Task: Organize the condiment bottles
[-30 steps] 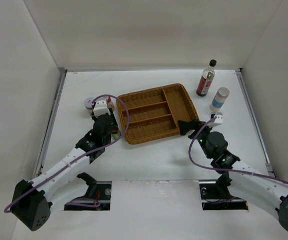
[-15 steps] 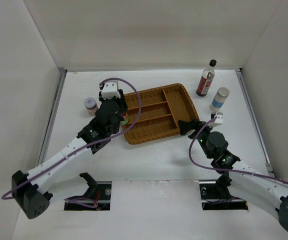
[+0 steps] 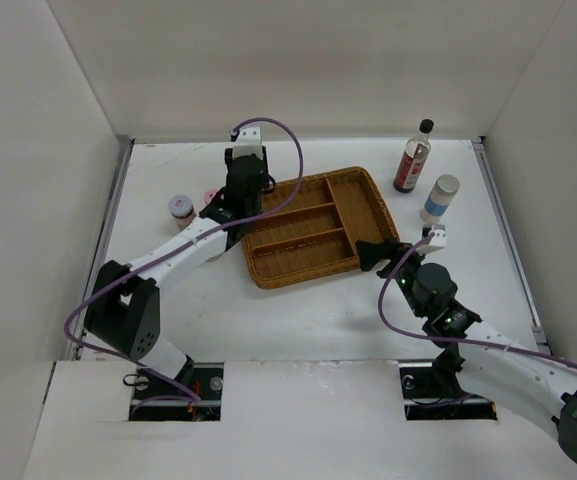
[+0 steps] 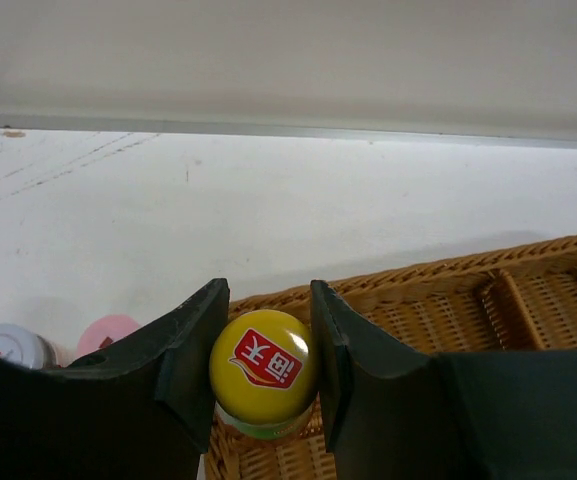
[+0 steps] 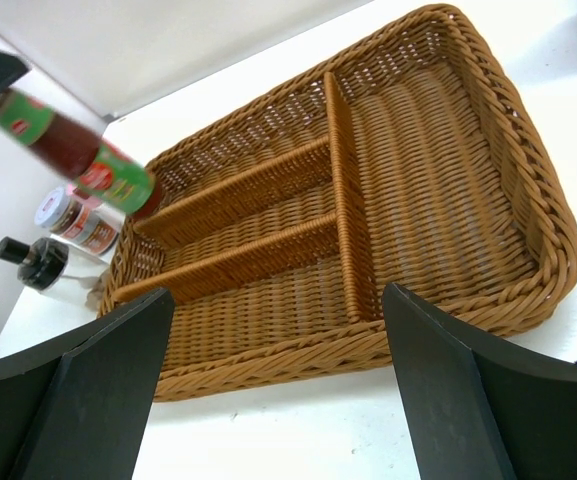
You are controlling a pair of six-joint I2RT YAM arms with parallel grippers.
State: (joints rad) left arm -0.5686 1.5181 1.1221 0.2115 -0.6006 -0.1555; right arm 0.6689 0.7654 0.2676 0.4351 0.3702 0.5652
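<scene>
Left gripper [image 4: 264, 350] tight on yellow-capped bottle [image 4: 264, 368] at wicker tray's [image 4: 448, 300] left end; right gripper [image 5: 278, 300] wide-open.

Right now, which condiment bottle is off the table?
The dark yellow-capped bottle: it is clamped in the left pincer, above the wicker tray's left rim. The tall red-labelled bottle, white shaker, pink-lidded jar and short jar stand on the table.

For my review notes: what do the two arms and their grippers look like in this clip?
Both arms have white links and black joint housings: left arm, right arm. A purple cable loops along each. Each wrist carries a small white camera block. The left gripper and right gripper have broad, matte black fingers. No markings are readable.
</scene>
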